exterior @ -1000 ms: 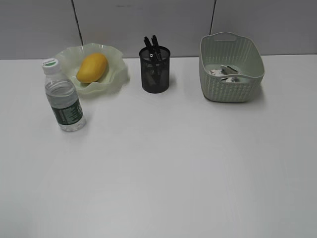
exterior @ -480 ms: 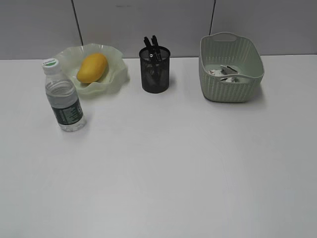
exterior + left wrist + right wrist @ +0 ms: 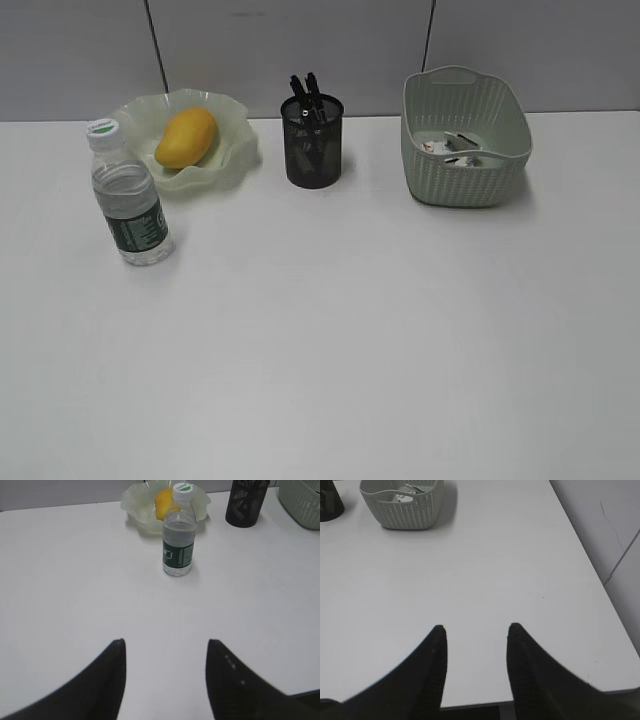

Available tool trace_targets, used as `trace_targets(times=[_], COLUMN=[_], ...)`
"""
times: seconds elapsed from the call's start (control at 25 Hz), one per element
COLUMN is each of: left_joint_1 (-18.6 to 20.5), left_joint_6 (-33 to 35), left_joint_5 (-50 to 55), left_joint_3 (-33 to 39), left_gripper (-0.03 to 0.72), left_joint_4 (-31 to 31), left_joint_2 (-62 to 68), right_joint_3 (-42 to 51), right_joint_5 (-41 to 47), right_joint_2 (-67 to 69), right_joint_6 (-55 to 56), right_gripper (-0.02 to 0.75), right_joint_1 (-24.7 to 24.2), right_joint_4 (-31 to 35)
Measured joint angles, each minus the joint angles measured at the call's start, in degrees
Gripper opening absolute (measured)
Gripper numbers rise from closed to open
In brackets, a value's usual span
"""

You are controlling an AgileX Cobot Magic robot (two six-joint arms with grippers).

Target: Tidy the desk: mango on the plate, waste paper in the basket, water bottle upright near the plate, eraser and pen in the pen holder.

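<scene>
Water bottle point(image 3: 128, 195) stands upright at the far left of the counter point(image 3: 330, 330), just beside the plate point(image 3: 235, 150), where the mango point(image 3: 186, 137) lies. To the right, the pen holder point(image 3: 312, 142) has dark pens in it; the eraser I cannot see. Further right, the basket point(image 3: 466, 175) contains the waste paper point(image 3: 440, 148). Nothing has changed in the last second. The left end effector point(image 3: 165, 652) and right end effector point(image 3: 476, 640) are both about half open and empty, well apart from everything. I judge the tidying is finished.
</scene>
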Motion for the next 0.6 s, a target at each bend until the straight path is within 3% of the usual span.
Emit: trace_targets(times=[0.6], left_joint_1=[0.0], left_joint_6=[-0.2], left_joint_5=[0.0], left_joint_3=[0.1], left_gripper=[0.326], left_joint_4=[0.0], left_joint_2=[0.0], right_joint_3=[0.0], right_joint_5=[0.0], right_joint_2=[0.0], right_joint_6=[0.0], right_gripper=[0.328], right_joint_1=[0.0], right_joint_4=[0.2])
